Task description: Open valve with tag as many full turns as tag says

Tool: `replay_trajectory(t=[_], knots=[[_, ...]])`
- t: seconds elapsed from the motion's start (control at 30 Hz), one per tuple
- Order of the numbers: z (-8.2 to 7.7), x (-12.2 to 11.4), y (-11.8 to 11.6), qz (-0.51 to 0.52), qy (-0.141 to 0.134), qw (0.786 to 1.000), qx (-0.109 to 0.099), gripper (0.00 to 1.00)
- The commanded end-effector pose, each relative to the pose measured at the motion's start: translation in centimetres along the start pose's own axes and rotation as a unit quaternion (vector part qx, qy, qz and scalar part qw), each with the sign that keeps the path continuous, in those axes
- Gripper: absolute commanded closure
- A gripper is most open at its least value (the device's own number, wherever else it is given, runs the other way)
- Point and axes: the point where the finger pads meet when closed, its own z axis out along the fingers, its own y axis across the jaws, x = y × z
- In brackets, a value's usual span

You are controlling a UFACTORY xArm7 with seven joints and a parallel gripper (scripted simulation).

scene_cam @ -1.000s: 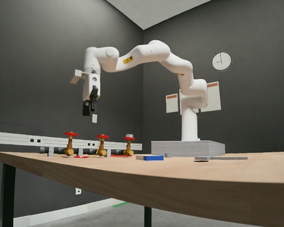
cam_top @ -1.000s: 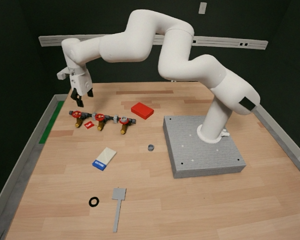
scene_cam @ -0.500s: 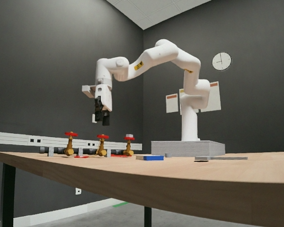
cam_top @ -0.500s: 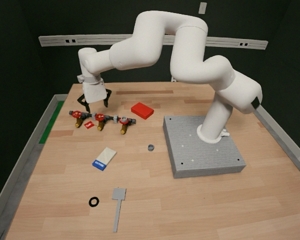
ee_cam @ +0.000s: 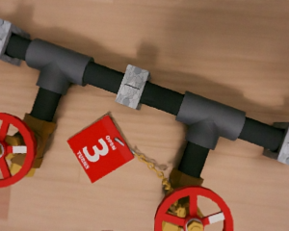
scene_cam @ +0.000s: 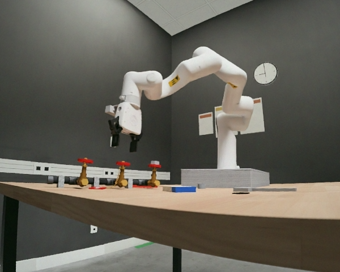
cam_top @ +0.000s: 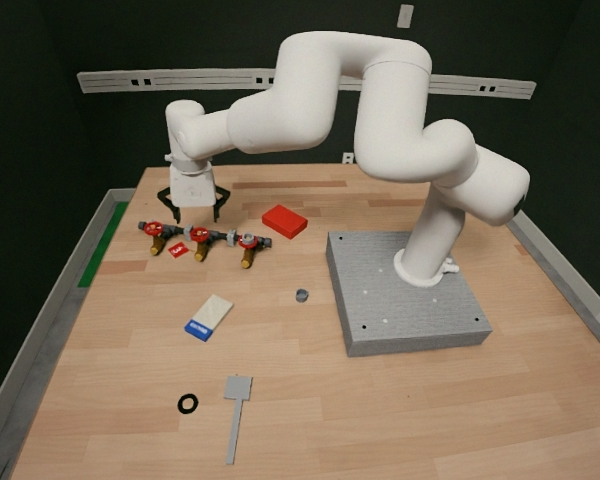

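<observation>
Three brass valves with red handwheels stand on a dark pipe at the table's far left: the left valve (cam_top: 154, 228), the middle valve (cam_top: 199, 229) and the right valve (cam_top: 247, 239), which has a grey cap on its wheel. A red tag (ee_cam: 100, 147) (cam_top: 178, 250) reading "3 TURNS" lies between the left and middle valves. Its chain (ee_cam: 151, 166) runs to the middle valve (ee_cam: 194, 214). The left valve's wheel (ee_cam: 2, 149) is at the wrist view's left edge. My gripper (cam_top: 192, 209) (scene_cam: 123, 144) is open and empty, hanging above the pipe (ee_cam: 154, 96) between these two valves.
A red block (cam_top: 284, 220) lies right of the valves. A white and blue box (cam_top: 209, 316), a small grey cap (cam_top: 301, 295), a black ring (cam_top: 187, 403) and a grey paddle (cam_top: 236, 408) lie nearer the front. My grey base plate (cam_top: 403, 289) is at the right.
</observation>
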Motion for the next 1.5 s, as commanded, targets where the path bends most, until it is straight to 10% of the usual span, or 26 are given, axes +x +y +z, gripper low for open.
replay_trajectory(t=[0.0,1.47], knots=[[-0.2,0.1,-0.1,0.003,0.003,1.000,0.002,0.00],[5.7,0.0,-0.1,0.003,0.003,1.000,0.002,0.00]])
